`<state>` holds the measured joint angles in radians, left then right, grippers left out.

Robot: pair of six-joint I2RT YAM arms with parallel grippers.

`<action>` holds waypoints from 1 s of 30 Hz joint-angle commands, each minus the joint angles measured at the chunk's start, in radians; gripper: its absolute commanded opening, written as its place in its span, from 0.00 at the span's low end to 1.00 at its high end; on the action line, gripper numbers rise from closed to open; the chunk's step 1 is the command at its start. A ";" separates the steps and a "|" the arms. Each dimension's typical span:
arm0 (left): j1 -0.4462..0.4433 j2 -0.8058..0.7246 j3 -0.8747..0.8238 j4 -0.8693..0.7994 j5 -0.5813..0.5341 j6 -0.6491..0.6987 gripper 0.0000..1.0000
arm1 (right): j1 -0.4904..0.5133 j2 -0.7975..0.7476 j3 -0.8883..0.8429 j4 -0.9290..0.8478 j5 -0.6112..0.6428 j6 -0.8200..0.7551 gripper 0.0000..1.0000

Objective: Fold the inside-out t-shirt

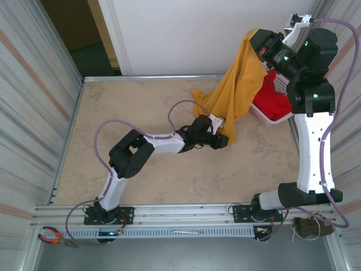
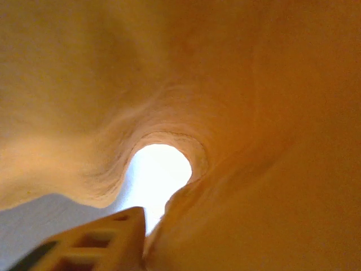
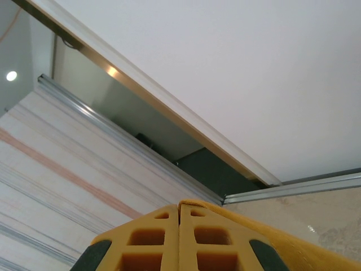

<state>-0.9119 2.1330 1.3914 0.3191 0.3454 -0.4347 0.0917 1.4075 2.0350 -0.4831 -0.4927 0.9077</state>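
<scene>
Plain mustard t-shirt (image 1: 240, 84) in raised right tool (image 3: 179, 208)

I list: t-shirt (image 1: 237, 84), hanging from my right fingers (image 3: 146, 248) over the surface's (image 1: 141, 101) far right corner, lower end at my left fingers (image 2: 96, 243), right of centre. Basket (image 1: 265, 117), right edge, partly behind the t-shirt, with a second garment (image 1: 272, 97) in it.

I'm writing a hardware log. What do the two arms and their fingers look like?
Both the left arm and right arm have white links with black joints. A lilac cable runs along each. Green lights glow on the right arm. The fingers are yellow plastic with lattice cut-outs.
</scene>
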 commanded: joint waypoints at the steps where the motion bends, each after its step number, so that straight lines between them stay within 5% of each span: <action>1: 0.006 0.007 -0.001 0.025 0.010 -0.016 0.09 | -0.009 -0.007 0.027 0.024 0.007 -0.015 0.00; 2: 0.011 -0.007 -0.013 0.018 0.008 -0.016 0.00 | -0.017 -0.010 0.024 0.022 0.006 -0.013 0.00; 7: 0.097 -0.228 -0.133 -0.167 -0.084 0.039 0.00 | -0.110 -0.029 -0.021 0.022 -0.034 0.005 0.00; 16: 0.520 -0.639 -0.024 -0.677 -0.130 0.312 0.00 | -0.239 -0.096 -0.332 0.076 -0.179 0.003 0.00; 22: 0.716 -0.585 0.208 -0.788 -0.078 0.332 0.00 | -0.215 -0.111 -0.535 0.147 -0.188 -0.008 0.00; 30: 0.833 -0.349 0.667 -0.880 -0.111 0.267 0.00 | -0.216 0.065 -0.368 0.167 -0.201 -0.031 0.00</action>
<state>-0.1055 1.7382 1.9041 -0.4992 0.2440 -0.1467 -0.1181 1.4330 1.5772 -0.3862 -0.6781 0.9043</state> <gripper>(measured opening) 0.065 0.051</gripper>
